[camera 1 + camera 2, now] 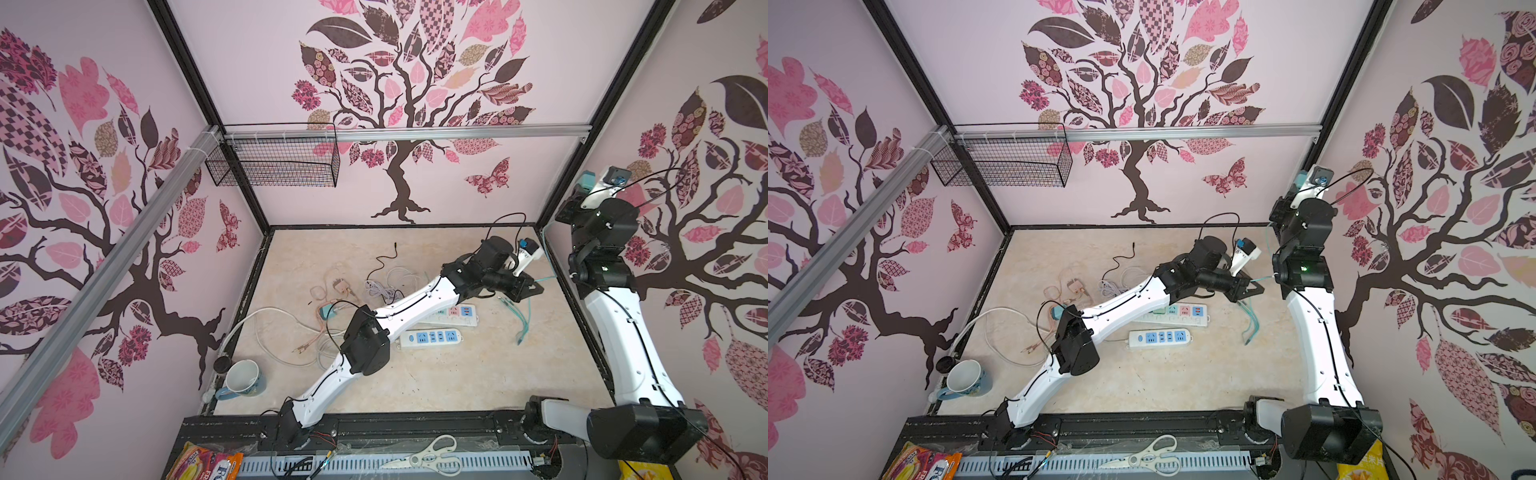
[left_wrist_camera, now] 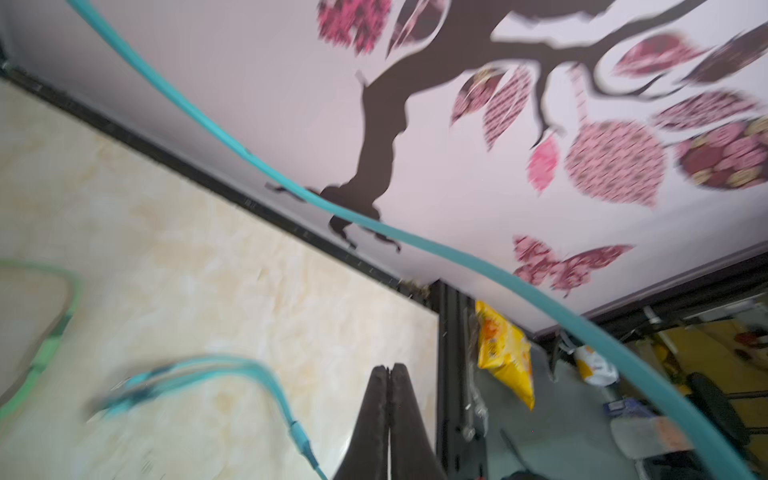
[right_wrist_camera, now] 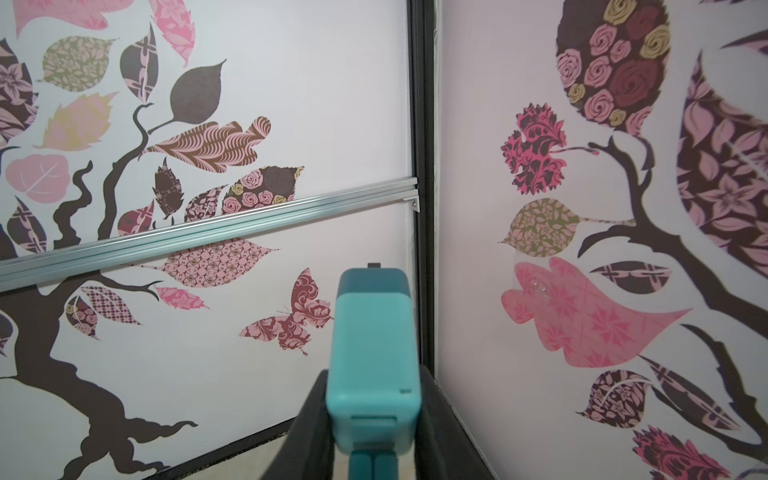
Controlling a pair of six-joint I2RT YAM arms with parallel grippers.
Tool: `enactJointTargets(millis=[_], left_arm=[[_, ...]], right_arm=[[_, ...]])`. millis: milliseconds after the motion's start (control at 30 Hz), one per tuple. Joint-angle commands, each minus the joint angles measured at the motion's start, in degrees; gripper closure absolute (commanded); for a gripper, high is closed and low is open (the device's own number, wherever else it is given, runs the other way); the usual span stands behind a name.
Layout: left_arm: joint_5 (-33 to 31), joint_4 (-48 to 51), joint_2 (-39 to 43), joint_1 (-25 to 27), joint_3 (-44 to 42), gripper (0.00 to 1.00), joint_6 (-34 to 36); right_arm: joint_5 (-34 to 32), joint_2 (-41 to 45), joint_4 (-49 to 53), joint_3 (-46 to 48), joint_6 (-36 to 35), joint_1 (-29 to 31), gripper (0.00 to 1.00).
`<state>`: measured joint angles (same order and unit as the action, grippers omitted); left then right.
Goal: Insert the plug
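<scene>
The right pincer [image 3: 371, 388] grips the teal plug [image 3: 374, 340] high in the rear right corner, well above the worktop [image 1: 457, 382]. The left pincer [image 2: 388, 370] is closed tight, near the teal cable [image 2: 415, 241]. The blue-socket power strip [image 1: 430, 337] lies mid-worktop.

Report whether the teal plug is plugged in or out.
Out: the right gripper holds the teal plug aloft, well above both power strips.

Pale pink walls [image 1: 257, 62] printed with dark patterned trees surround me — a black wire basket [image 1: 274, 166] hangs off the silver aluminium rail [image 1: 457, 132], above my beige marbled floor [image 1: 457, 374].
</scene>
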<state>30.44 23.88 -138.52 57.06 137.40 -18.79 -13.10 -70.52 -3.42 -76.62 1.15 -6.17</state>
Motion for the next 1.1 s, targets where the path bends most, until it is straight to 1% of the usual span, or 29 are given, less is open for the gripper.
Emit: enactJointTargets(millis=[0, 67, 133, 233, 333, 433, 500, 533, 567, 633, 700, 733, 767, 833, 867, 967, 1067], left_arm=[[-2.14, 8.19, 6.45, -4.6, -10.32, 0.82, 8.76], [-1.3, 4.77, 11.1, -6.24, -19.39, 0.7, 10.45], [0.63, 2.43, 15.18, -7.66, -26.62, 0.56, 12.54], [2.8, 1.76, 19.1, -8.1, -32.78, 0.41, 16.49], [5.99, -0.72, 21.73, -8.19, -36.5, 0.33, 17.27], [8.38, -2.3, 22.81, -8.19, -38.54, 0.28, 17.88], [10.07, -2.75, 23.1, -8.18, -39.41, 0.26, 18.35], [10.72, -3.16, 23.44, -8.19, -40.02, 0.25, 18.41], [10.67, -3.87, 23.86, -8.19, -40.55, 0.24, 18.27], [9.79, -5.03, 25.36, -8.19, -42.0, 0.22, 17.8], [8.33, -6.57, 27.39, -8.35, -43.89, 0.2, 17.26], [7.35, -7.22, 28.83, -8.44, -45.04, 0.18, 16.82], [6.55, -8.11, 30.16, -8.61, -46.24, 0.1, 16.54], [4.71, -9.56, 33.8, -9.14, -49.17, 0.02, 15.63], [3.87, -9.98, 35.37, -9.51, -50.45, 0.02, 15.25], [0.06, -11.8, 42.1, -11.02, -55.37, 0.02, 13.06], [-4.97, -14.12, 49.27, -13.38, -61.15, 0.02, 9.81]], right_arm=[[-0.64, -0.63, 0.2, 1.21, -1.02, -0.15, 1.0], [-3.0, -2.66, -1.68, 0.96, -1.85, -0.33, 1.0], [-4.17, -6.42, -1.85, -1.49, -2.84, -0.71, 1.0], [-5.6, -12.16, -2.57, -5.65, -3.41, -1.85, 1.0], [-7.36, -17.22, -3.94, -9.46, -3.06, -4.33, 1.0], [-6.84, -21.67, -2.17, -15.24, -2.03, -7.83, 1.0], [-6.36, -23.82, -1.93, -17.62, -2.92, -9.25, 1.0], [-5.09, -24.36, -2.14, -17.93, -4.11, -9.54, 1.0], [-3.11, -24.33, -2.79, -17.35, -5.7, -9.56, 1.0], [3.9, -22.77, -5.75, -13.13, -9.01, -9.56, 1.0], [8.75, -21.15, -9.23, -8.55, -12.47, -9.6, 1.0], [10.86, -20.89, -9.39, -7.43, -14.58, -9.56, 1.0], [12.6, -20.93, -8.4, -7.2, -16.62, -9.56, 1.0], [18.38, -21.49, -4.49, -7.2, -21.51, -9.58, 1.0], [21.76, -21.56, -2.4, -7.08, -23.95, -9.56, 1.0], [34.93, -21.46, 5.08, -5.75, -32.08, -9.56, 1.0], [44.13, -21.49, 10.46, -4.27, -37.4, -9.47, 1.0]])
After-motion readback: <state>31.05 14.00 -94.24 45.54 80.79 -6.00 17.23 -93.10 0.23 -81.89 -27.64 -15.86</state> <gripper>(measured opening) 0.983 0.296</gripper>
